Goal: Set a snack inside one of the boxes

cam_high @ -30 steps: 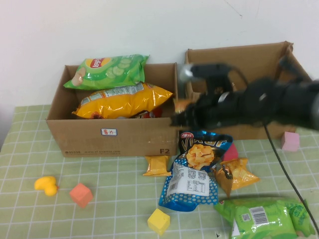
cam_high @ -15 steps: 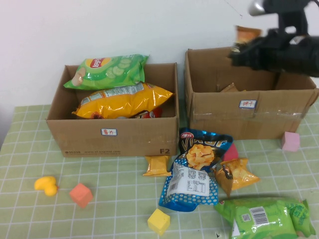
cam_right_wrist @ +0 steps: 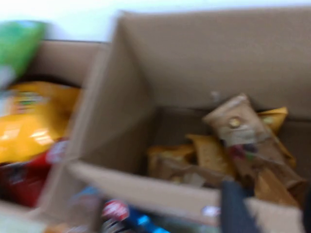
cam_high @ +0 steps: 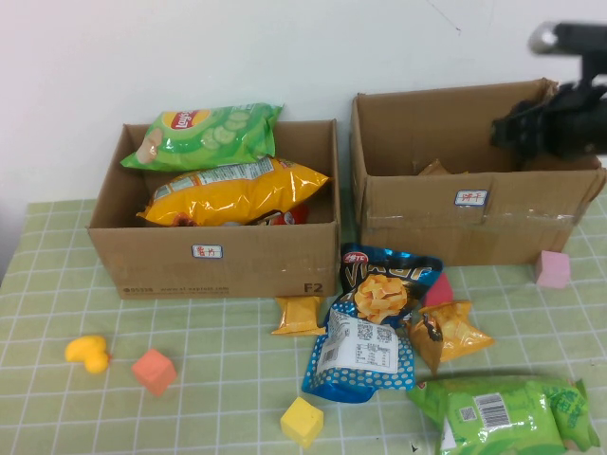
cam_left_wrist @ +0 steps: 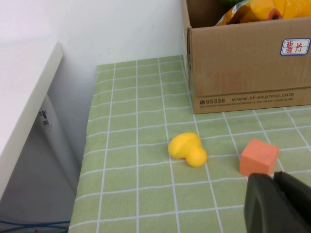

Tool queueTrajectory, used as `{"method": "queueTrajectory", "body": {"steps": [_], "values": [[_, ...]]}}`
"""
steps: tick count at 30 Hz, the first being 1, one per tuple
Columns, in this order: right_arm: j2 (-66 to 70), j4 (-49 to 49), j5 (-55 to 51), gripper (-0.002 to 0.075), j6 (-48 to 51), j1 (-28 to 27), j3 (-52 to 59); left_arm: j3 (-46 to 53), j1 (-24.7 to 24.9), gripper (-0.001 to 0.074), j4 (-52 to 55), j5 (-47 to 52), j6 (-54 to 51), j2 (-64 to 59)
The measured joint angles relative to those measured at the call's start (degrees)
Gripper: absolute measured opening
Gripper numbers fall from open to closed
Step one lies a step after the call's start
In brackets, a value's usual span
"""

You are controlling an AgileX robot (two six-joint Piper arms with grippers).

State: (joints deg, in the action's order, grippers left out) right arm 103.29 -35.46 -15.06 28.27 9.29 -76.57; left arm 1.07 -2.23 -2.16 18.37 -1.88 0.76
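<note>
My right gripper (cam_high: 501,133) hovers over the right cardboard box (cam_high: 474,227), near its far right corner. In the right wrist view the right gripper (cam_right_wrist: 269,208) is open, with nothing between its fingers (cam_right_wrist: 234,208). Several small brown and orange snack packets (cam_right_wrist: 238,131) lie in that box. The left box (cam_high: 218,265) holds a green chip bag (cam_high: 204,133) and a yellow bag (cam_high: 232,190). My left gripper (cam_left_wrist: 277,201) is shut and empty, well above the table, short of an orange block (cam_left_wrist: 259,156); it is out of the high view.
On the table in front of the boxes lie a blue snack bag (cam_high: 375,322), two small orange packets (cam_high: 300,315) (cam_high: 450,332) and a green bag (cam_high: 503,412). Also there are a yellow block (cam_high: 302,420), an orange block (cam_high: 154,371), a yellow duck (cam_high: 88,353) and a pink block (cam_high: 552,269).
My right arm swung from between the boxes up over the right box with a small orange packet, then moved right and lower. The packet is no longer in its gripper.
</note>
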Motion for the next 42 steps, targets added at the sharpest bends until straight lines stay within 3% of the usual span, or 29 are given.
{"method": "queueTrajectory", "body": {"steps": [3, 5, 8, 21, 37, 42], "values": [[-6.8, 0.0, -7.1, 0.0137, 1.0, -0.5, 0.0, 0.0, 0.0, -0.0002, 0.0, 0.0, 0.1, 0.0], [-12.0, 0.0, -10.0, 0.0062, 2.8, -0.6, 1.0, 0.0, 0.0, -0.0002, 0.0, 0.0, 0.1, 0.0], [-22.2, -0.3, -11.4, 0.0017, 4.6, -0.6, 5.0, 0.0, 0.0, -0.0002, 0.0, 0.0, 0.1, 0.0], [-63.7, 0.7, -12.3, -0.0001, 13.9, -0.7, 28.2, 0.0, 0.0, -0.0002, 0.0, 0.0, 0.1, 0.0], [-93.4, 4.7, -12.3, -0.0002, 17.5, -0.7, 47.9, 0.0, 0.0, -0.0002, 0.0, 0.0, 0.1, 0.0], [-101.8, 5.9, -5.1, -0.0002, 16.6, -0.7, 56.7, 0.0, 0.0, -0.0003, 0.0, 0.0, 0.0, 0.0]]}}
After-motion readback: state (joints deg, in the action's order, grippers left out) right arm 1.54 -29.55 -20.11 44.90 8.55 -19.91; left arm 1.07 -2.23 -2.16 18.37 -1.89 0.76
